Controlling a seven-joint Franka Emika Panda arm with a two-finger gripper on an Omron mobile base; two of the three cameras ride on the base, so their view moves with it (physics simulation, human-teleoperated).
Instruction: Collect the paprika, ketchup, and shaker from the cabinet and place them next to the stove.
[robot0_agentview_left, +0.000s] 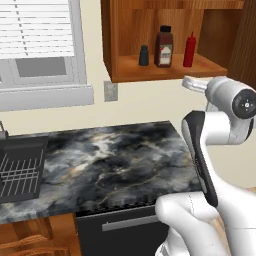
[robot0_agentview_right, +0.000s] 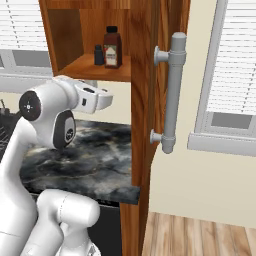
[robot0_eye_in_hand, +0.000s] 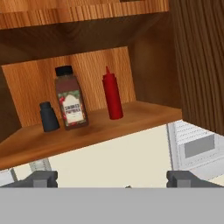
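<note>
The ketchup (robot0_agentview_left: 189, 50) sits behind the open cabinet (robot0_agentview_right: 145, 75) door from the right base view; paprika (robot0_eye_in_hand: 71, 98) label print is too small to read in the base views; the dish rack (robot0_agentview_left: 20, 170) runs off the left edge (sink side)

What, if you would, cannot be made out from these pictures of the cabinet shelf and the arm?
- Ketchup: in the right base view the cabinet's open door hides it, leaving the paprika and shaker.
- Paprika label: too small to read in the base views.
- Gripper: the hand view's bottom edge cuts off part of it, but not its tips, which stand wide apart.
- Dish rack: cut off by the left base view's left edge.
</note>
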